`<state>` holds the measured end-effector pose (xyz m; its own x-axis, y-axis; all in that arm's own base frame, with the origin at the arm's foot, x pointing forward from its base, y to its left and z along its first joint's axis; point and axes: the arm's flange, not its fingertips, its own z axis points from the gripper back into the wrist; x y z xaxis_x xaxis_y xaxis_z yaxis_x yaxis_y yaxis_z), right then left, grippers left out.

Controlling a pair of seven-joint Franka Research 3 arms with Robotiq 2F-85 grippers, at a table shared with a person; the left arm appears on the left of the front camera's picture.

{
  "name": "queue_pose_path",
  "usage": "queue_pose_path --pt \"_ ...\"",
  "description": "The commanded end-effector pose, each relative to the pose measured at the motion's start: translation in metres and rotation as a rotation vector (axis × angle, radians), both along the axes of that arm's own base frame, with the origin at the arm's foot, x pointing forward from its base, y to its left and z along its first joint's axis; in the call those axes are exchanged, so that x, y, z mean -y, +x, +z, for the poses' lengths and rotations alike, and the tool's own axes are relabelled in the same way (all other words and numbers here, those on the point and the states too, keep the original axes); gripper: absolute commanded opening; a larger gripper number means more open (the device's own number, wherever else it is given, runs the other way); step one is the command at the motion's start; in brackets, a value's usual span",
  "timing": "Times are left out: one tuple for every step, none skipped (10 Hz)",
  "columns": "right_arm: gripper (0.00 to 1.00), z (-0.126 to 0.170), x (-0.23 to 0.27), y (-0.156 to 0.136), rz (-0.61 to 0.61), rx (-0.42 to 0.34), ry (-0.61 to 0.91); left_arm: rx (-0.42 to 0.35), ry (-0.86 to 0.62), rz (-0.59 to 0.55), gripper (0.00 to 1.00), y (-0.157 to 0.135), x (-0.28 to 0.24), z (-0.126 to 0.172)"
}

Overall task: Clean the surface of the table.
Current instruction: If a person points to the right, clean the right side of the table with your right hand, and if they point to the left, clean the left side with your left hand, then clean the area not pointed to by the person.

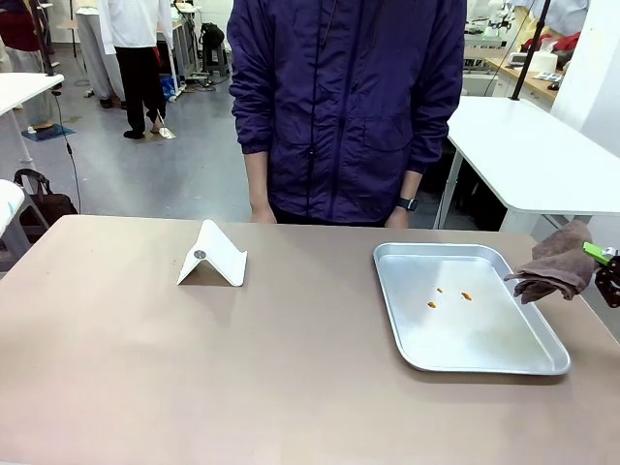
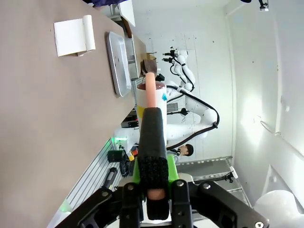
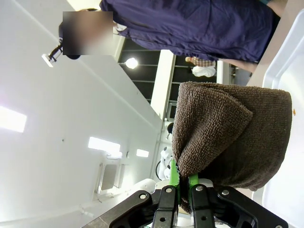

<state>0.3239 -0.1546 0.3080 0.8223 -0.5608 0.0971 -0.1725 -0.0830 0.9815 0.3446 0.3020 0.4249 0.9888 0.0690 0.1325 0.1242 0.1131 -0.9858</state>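
Black right gripper [image 3: 182,177] (green pads)

Robotics lab or workshop hall, by every sign: bare grey floor [image 1: 184,165] with a loose cable [image 1: 70,160] hanging down to it, plain white-topped tables [image 1: 542,155] around the brownish desk [image 1: 145,368], cluttered workbenches [image 1: 528,58] at the far side, people standing about behind. Also a white robot arm [image 2: 187,78] mounted by the desk's edge, black gear with a green light [image 2: 115,154] below it, and bright ceiling lamps [image 3: 132,62] on a high white ceiling.
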Motion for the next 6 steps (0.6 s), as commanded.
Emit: queue_pose_path --pt "0.00 0.0058 -0.0007 0.0005 0.004 -0.001 0.004 -0.008 0.012 -0.007 0.22 -0.0001 -0.0006 0.0093" --pt "0.00 0.0058 -0.0007 0.0005 0.004 -0.001 0.004 -0.008 0.012 -0.007 0.22 -0.0001 -0.0006 0.0093" --pt "0.00 0.0058 -0.0007 0.0005 0.004 -0.001 0.004 -0.008 0.012 -0.007 0.22 -0.0001 -0.0006 0.0093" --pt "0.00 0.0058 -0.0007 0.0005 0.004 -0.001 0.004 -0.008 0.012 -0.007 0.22 -0.0001 -0.0006 0.0093" --pt "0.00 0.0058 -0.0007 0.0005 0.004 -0.001 0.004 -0.008 0.012 -0.007 0.22 -0.0001 -0.0006 0.0093" --pt "0.00 0.0058 -0.0007 0.0005 0.004 -0.001 0.004 -0.008 0.012 -0.007 0.22 -0.0001 -0.0006 0.0093"
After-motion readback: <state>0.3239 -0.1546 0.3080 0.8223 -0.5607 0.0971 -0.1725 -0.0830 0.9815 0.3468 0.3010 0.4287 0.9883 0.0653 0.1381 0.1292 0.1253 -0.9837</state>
